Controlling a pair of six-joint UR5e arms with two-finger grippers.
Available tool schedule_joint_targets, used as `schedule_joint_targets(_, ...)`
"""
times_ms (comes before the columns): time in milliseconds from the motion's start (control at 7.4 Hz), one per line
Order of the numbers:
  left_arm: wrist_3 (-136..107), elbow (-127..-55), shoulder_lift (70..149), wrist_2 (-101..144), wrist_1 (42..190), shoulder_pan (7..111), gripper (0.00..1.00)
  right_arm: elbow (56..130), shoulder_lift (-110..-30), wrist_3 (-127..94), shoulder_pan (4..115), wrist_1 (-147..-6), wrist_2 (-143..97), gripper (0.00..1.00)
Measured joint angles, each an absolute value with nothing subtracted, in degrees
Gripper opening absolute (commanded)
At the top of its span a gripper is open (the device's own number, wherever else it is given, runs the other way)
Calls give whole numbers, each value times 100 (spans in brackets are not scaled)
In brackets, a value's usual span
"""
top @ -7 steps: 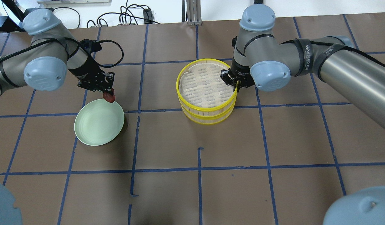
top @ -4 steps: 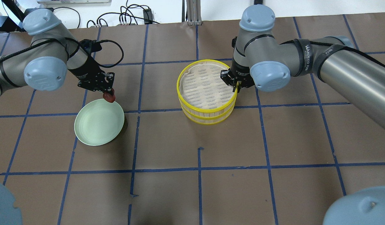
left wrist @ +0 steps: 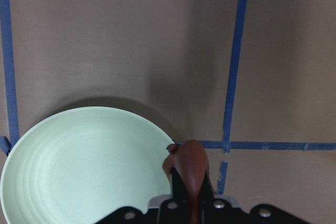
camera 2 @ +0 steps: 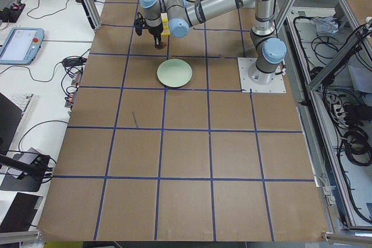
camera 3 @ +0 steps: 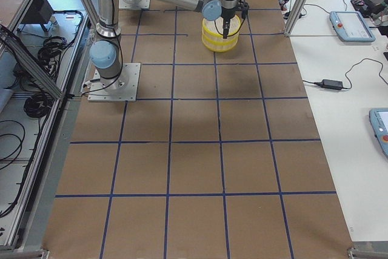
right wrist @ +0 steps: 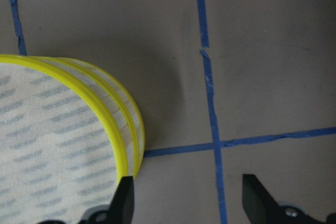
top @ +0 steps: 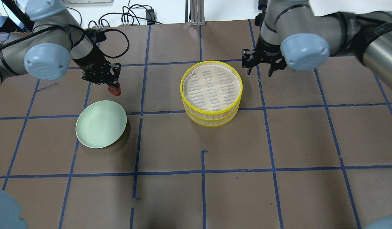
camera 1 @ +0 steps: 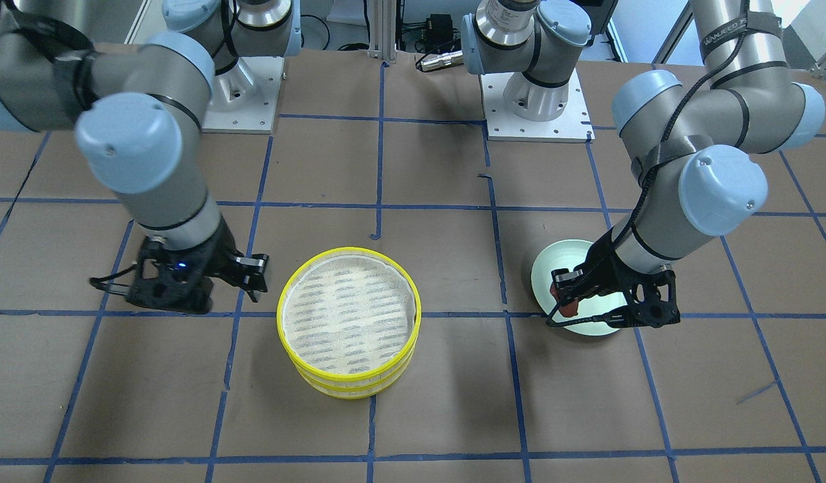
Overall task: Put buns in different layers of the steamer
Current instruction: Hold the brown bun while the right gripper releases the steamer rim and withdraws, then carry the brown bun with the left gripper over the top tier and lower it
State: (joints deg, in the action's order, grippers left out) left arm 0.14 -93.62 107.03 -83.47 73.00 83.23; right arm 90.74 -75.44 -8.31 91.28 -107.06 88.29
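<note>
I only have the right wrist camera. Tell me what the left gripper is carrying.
Observer: The left gripper is shut on the reddish-brown bun.
Operator: Report what is on the plate.
Observer: Nothing. The pale green plate is bare.
Operator: Give me the contents of the top steamer layer; I only see its edge.
Observer: No bun in it. The top steamer layer shows only its mesh liner.
</note>
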Motion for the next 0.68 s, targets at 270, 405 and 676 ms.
schedule_joint_targets(270,-976,-9118,10733,-8065,7319,8938,1,8860,-8184,-319,8641,-9749,8879,100)
schedule_joint_targets(405,-1610,-9029,10753,-7836,7163,9398,1,8822,-8497,-239,8550,-9380,8921,100)
schedule_joint_targets(676,-2462,-8863,10901,-7133,6847,10208,1,8750,-8742,-141,8514,-8981,8785,100)
